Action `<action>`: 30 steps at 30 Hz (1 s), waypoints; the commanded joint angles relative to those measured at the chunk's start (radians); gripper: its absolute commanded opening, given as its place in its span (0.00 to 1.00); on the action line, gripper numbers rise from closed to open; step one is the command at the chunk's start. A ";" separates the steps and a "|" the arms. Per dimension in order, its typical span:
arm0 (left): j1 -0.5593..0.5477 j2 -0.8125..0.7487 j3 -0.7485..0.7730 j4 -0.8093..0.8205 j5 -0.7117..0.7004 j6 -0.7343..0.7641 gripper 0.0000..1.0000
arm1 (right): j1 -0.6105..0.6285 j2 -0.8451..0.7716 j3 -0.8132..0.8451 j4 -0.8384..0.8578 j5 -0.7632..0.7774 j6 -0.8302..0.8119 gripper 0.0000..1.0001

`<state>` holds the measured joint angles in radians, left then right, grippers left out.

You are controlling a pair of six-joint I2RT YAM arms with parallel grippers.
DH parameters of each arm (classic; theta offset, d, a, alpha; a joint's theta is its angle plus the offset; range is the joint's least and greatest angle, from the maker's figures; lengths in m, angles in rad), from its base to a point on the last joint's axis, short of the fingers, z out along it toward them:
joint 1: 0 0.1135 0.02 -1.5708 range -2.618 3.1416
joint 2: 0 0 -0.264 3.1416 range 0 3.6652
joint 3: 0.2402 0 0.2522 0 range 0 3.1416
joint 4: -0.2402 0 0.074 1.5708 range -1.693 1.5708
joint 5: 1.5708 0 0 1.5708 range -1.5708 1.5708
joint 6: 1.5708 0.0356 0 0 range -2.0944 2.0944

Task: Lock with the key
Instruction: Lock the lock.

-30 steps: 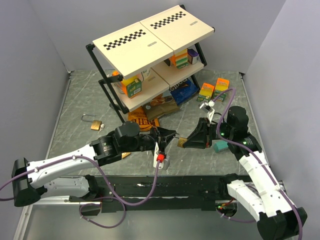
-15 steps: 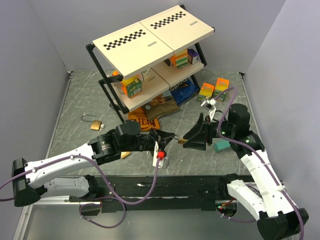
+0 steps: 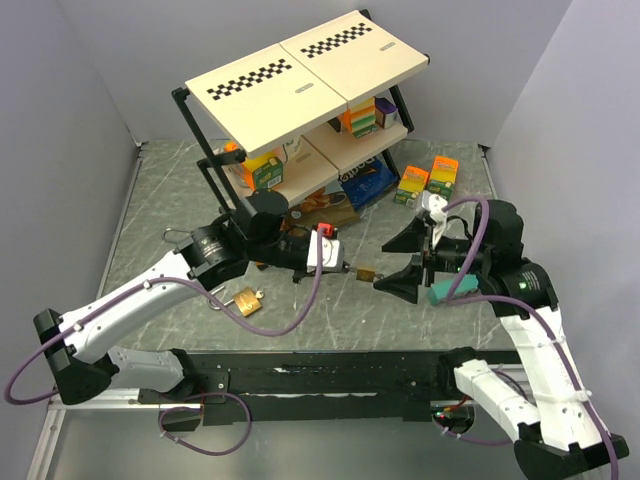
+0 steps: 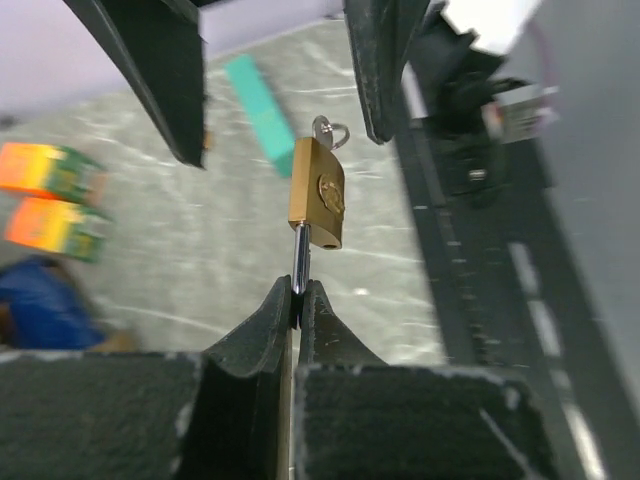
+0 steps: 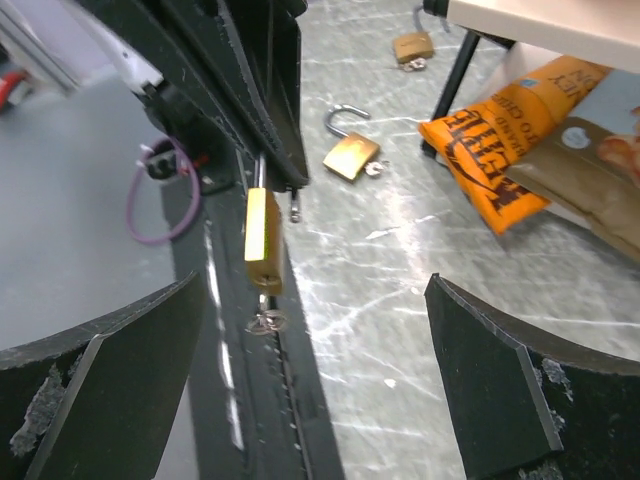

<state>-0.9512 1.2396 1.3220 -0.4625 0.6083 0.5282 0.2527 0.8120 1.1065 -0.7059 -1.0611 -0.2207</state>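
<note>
Top external: gripping padlock [image 3: 367, 272] by shackle in closed left end effector [image 3: 348, 268], above mid-surface. Right end effector [image 3: 382, 266] gaping at 3 o'clock: centre on key [image 4: 330, 133], pinch lightly, turn without tugging.

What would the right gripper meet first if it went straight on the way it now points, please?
Most likely the brass padlock, held by the left gripper just ahead of the right gripper, though depth is unclear.
</note>
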 commanded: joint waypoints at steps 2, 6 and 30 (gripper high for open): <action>0.014 0.032 0.085 -0.073 0.172 -0.171 0.01 | 0.005 -0.073 0.009 -0.073 0.000 -0.208 1.00; 0.017 0.064 0.123 -0.097 0.209 -0.223 0.01 | 0.007 -0.005 0.064 -0.205 -0.080 -0.327 1.00; 0.031 0.136 0.181 -0.047 0.203 -0.395 0.01 | 0.088 0.092 0.099 -0.268 -0.106 -0.367 0.46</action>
<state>-0.9241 1.3743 1.4483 -0.5613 0.7898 0.1593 0.3157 0.9176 1.1931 -1.0210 -1.1534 -0.5983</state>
